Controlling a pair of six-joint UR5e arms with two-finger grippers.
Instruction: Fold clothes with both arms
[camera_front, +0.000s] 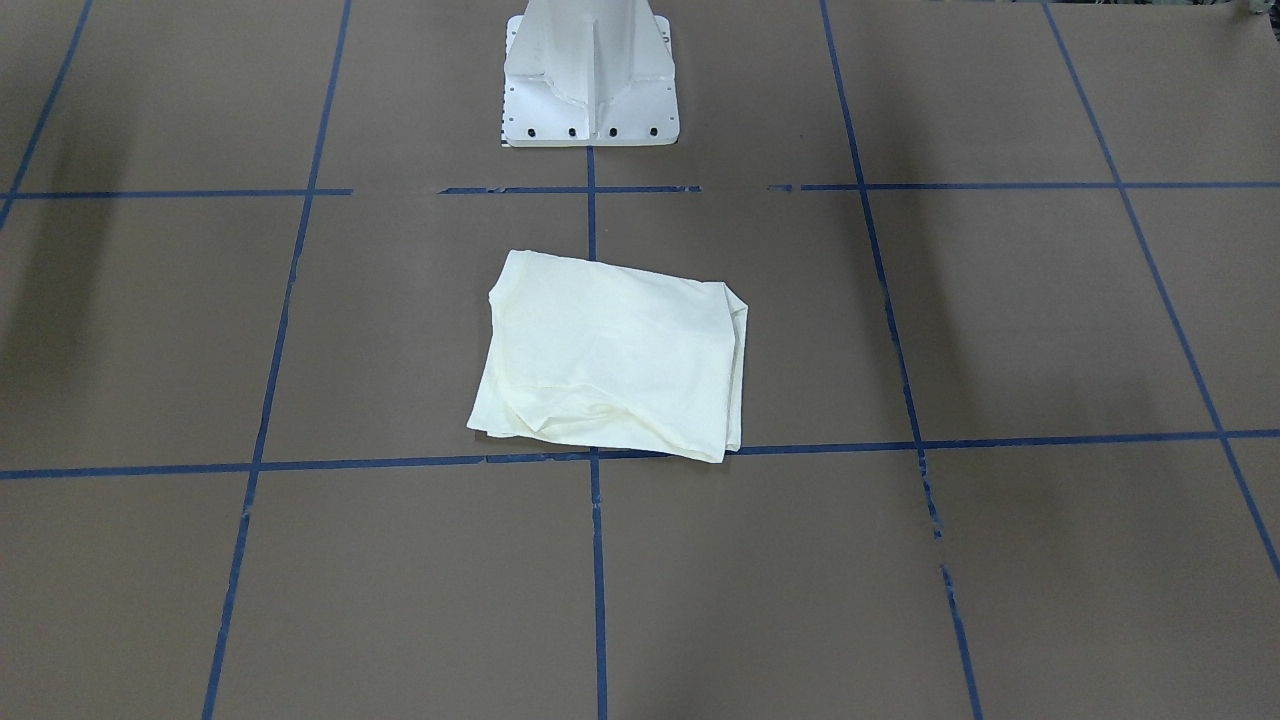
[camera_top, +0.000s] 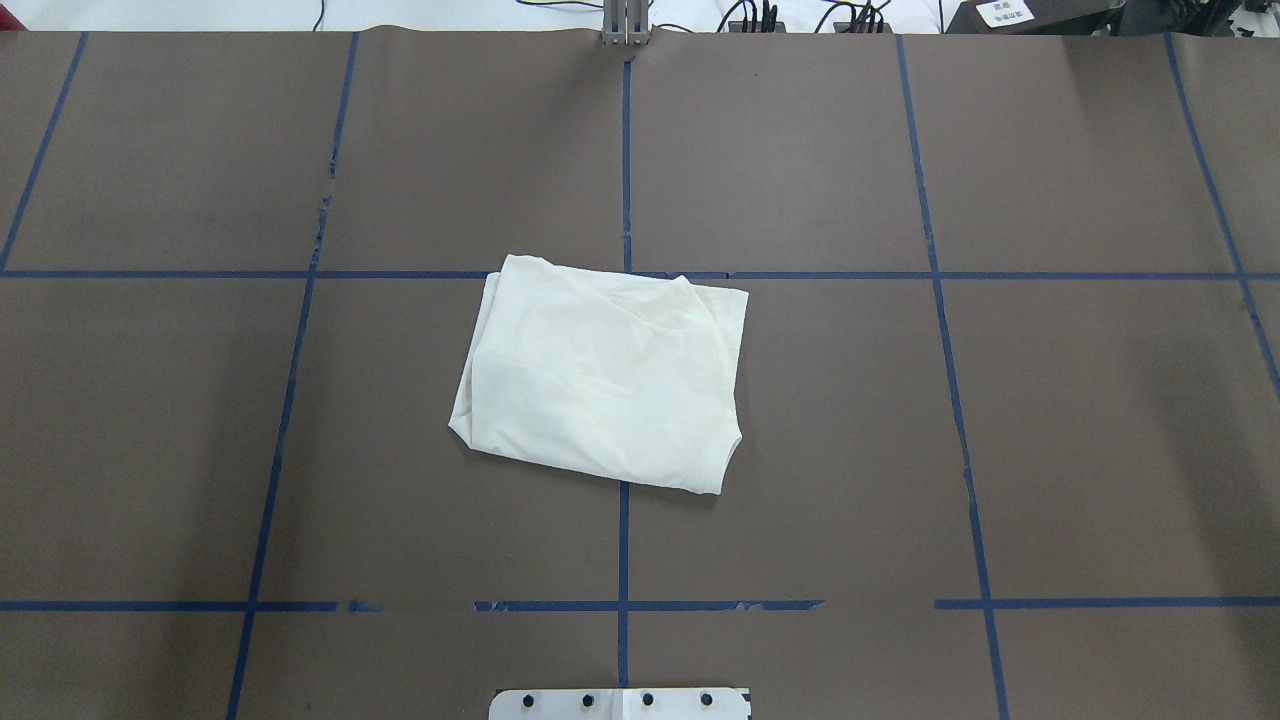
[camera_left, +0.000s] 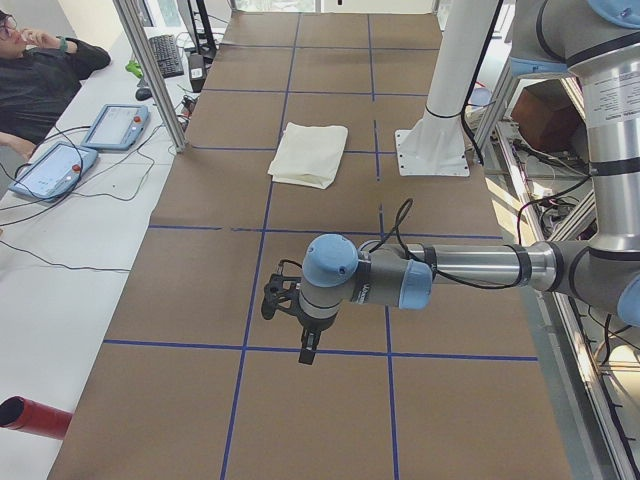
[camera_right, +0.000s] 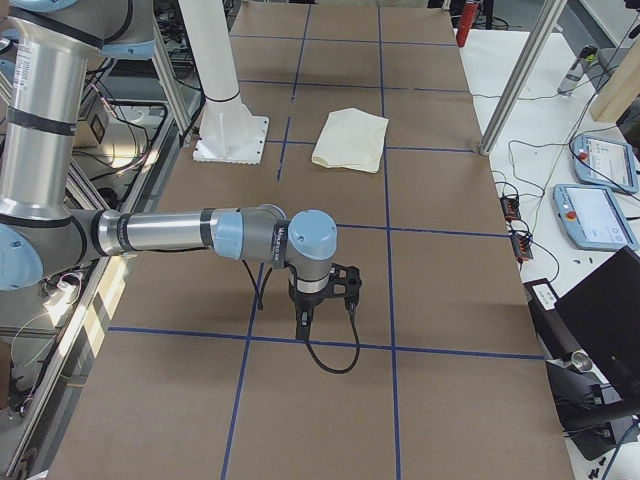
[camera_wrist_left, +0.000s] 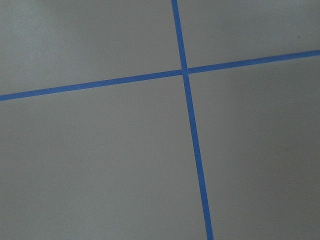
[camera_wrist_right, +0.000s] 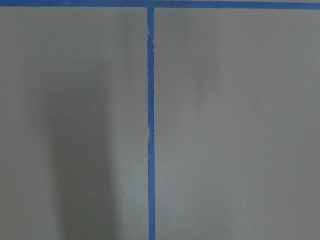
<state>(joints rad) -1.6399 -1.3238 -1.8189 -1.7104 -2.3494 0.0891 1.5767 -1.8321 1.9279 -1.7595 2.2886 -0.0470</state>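
Clothing here is one pale-yellow fabric shirt, folded into a rough rectangle with a plain side up and a few soft creases along its edges. It lies flat near the middle of the brown paper-covered tabletop, straight out from the white metal pedestal and well apart from it. The shirt straddles the central one of the blue tape lines, and its edge farthest from the pedestal overlaps a crosswise line. In the side views the shirt sits far down the tabletop from either arm.

The grey-and-silver left arm, with light-blue joint caps, reaches out level over the tabletop's end on the robot's left. Its black left end effector points down above a tape line. The right arm does the same at the opposite end, its black right end effector aimed down, with a black cable looping beneath it. Neither end effector is near the shirt, and how far either one is open cannot be told from these angles.

Both wrist cameras show only brown paper and blue tape.

A person in black sits at a white side bench.
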